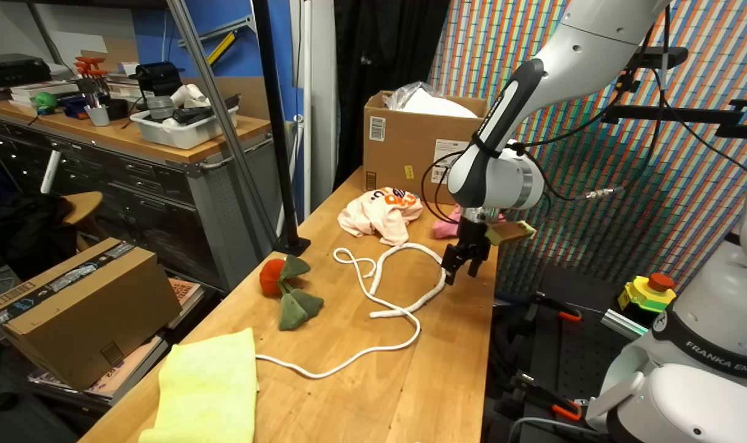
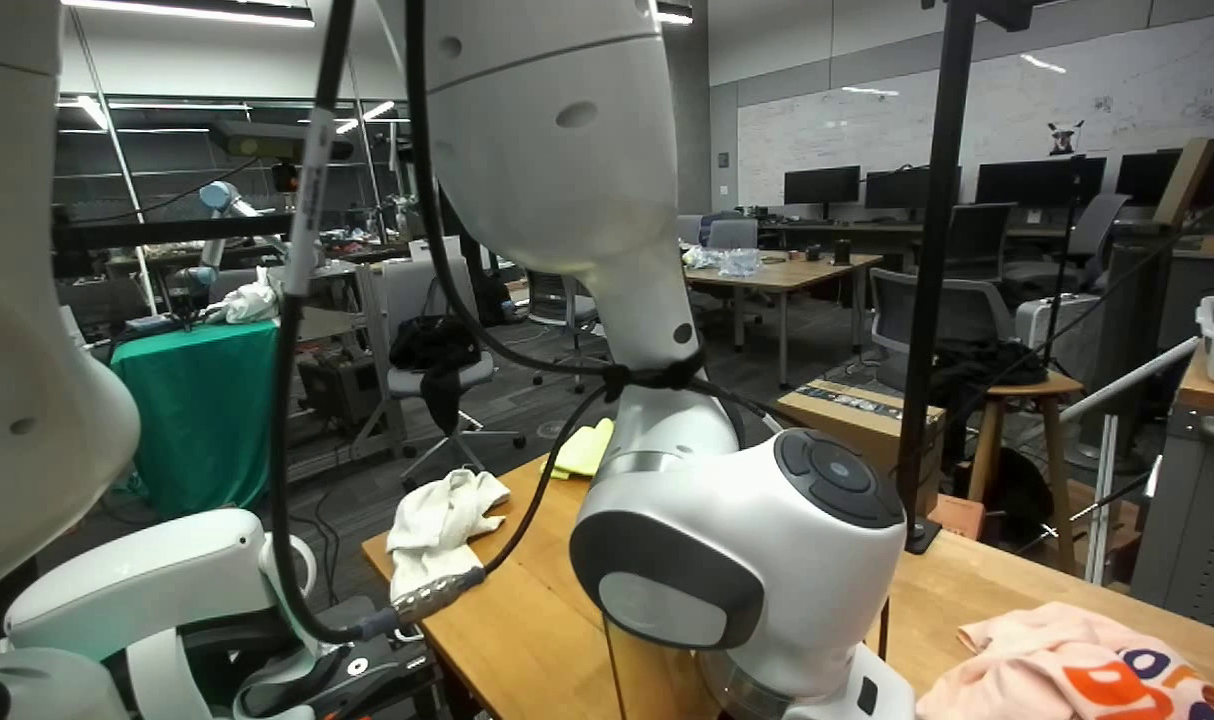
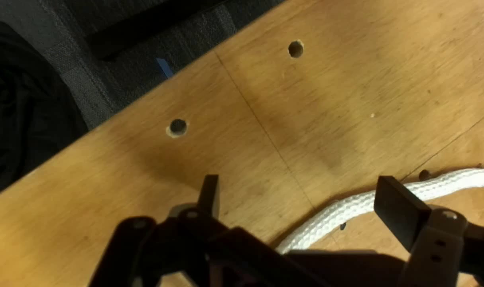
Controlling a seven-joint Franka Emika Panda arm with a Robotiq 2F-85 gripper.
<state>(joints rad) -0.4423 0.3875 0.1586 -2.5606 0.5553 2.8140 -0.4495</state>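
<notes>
My gripper point(image 3: 298, 187) points down close over the table's edge, its two black fingers spread wide with nothing gripped. A white braided rope point(image 3: 325, 219) runs across the wood below the gap and passes behind the right-hand finger point(image 3: 399, 211) in the wrist view. Whether that finger touches the rope I cannot tell. In an exterior view the gripper point(image 1: 462, 275) stands at the right side of the loop that the rope point(image 1: 387, 314) forms, and a thinner end trails to a yellow cloth point(image 1: 207, 387). The gripper is out of sight in the remaining exterior view, where the arm point(image 2: 737, 560) fills the middle.
A peach shirt point(image 1: 383, 214) and a pink cloth point(image 1: 445, 227) lie near a large cardboard box point(image 1: 404, 141). A red and green plush toy point(image 1: 293, 292) rests left of the rope. A black pole point(image 1: 275, 123) rises at the table's far edge. A white cloth point(image 2: 442, 530) hangs at a corner.
</notes>
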